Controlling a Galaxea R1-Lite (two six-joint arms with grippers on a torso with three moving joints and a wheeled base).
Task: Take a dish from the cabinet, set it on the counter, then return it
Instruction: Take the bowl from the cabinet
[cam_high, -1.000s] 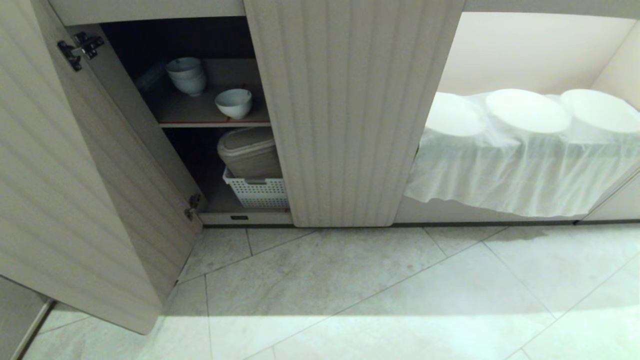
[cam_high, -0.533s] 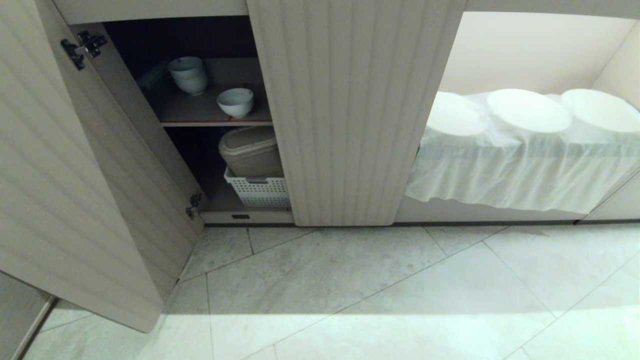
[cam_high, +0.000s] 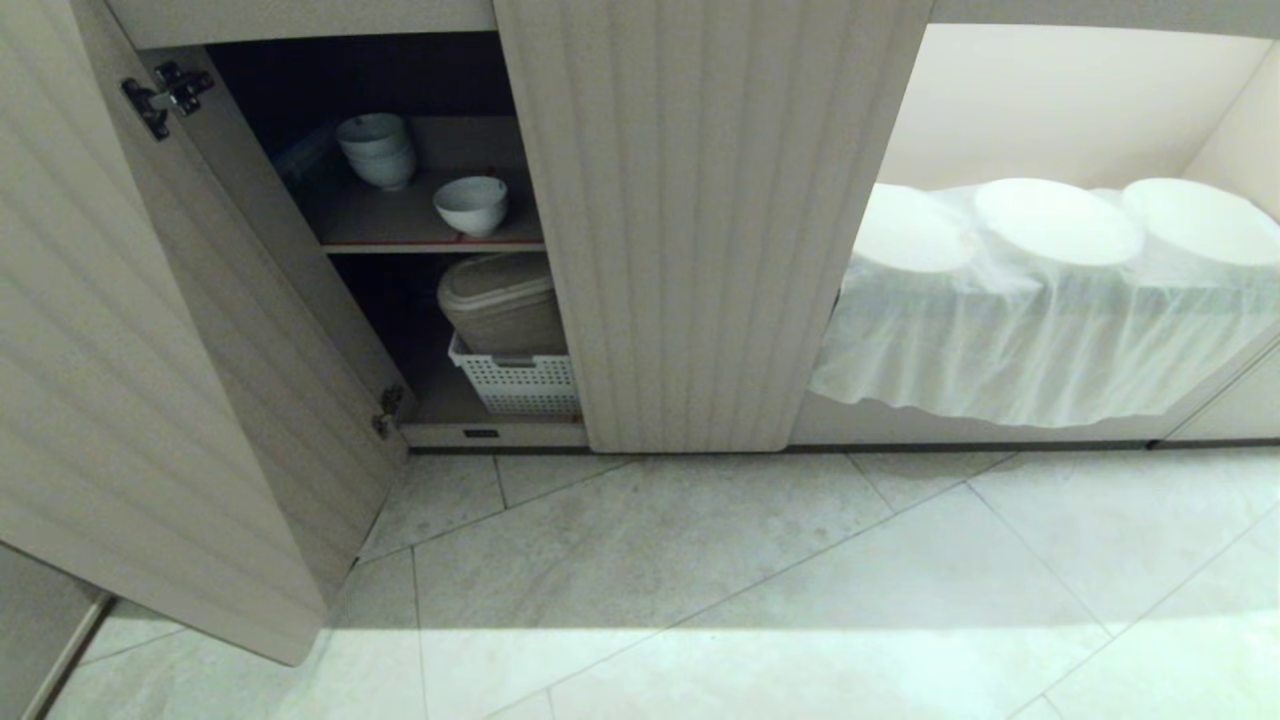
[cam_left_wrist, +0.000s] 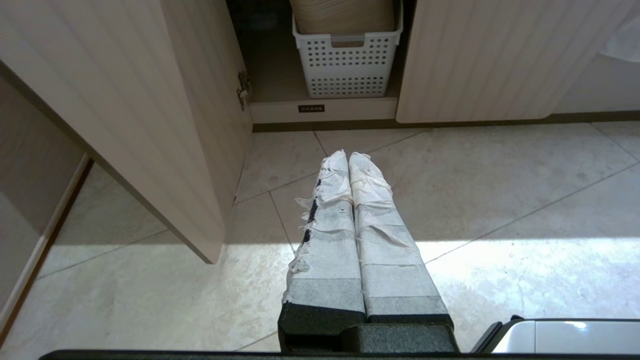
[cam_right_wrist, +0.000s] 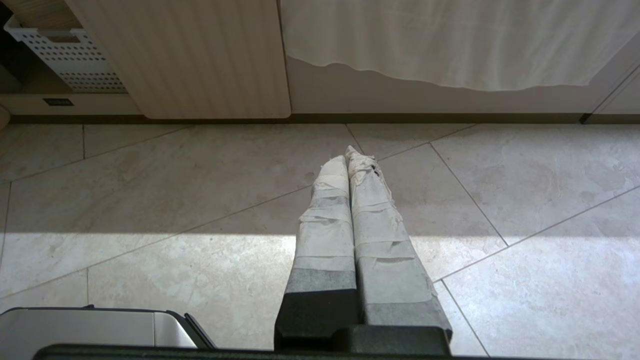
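Above the tiled floor, the left end effector is hanging with its taped fingers pressed together and gripping nothing, its tips pointing toward the cabinet. Beside it, the right end effector is hovering over the same floor in the same way, fingers closed on nothing (neither arm is showing in the head view). Ahead of the left one, the cabinet's left door is standing wide open while the right door is sitting shut. On the lower level, a white perforated basket is holding a beige container. On the shelf above, edged in red, the dish is sitting upright near the front edge, apart from the stack of bowls standing further back. To the right of the cabinet, a white cloth is draping over an opening.
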